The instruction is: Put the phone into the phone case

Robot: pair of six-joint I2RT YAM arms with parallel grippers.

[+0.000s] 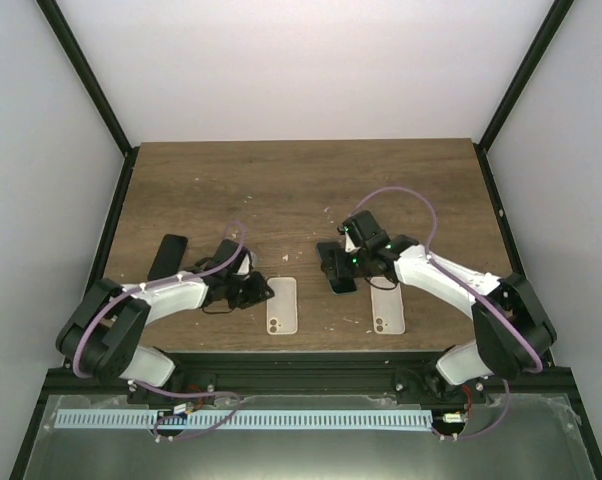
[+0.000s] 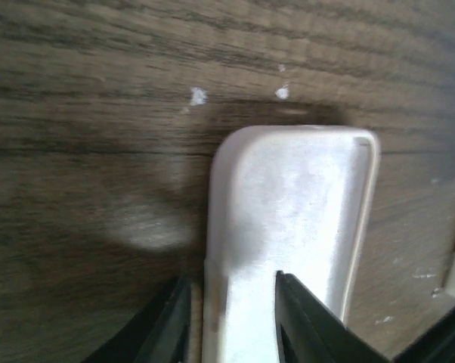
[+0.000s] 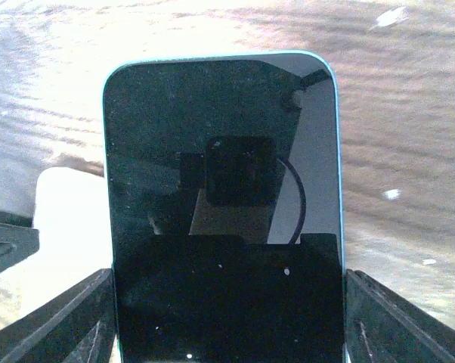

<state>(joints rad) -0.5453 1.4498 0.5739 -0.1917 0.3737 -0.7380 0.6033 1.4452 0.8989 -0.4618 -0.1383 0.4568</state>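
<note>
Black slab (image 1: 167, 257) at 9 o'clock of tabletop (image 1: 301, 190), untouched. Left end effector (image 1: 249, 290) open at edge of cream case (image 2: 295, 204), raised rim showing. Cream slab (image 1: 281, 306) loose at 6 o'clock. Right end effector (image 1: 339, 272) grasping phone (image 3: 224, 189) by long edges, at 3 o'clock of case, apart. Recommend: square phone over case, seat one end first, press flat; hold case firm.

We find the top view even and sharp. Glare whitens the right wrist view's upper left; the left wrist view blurs.
</note>
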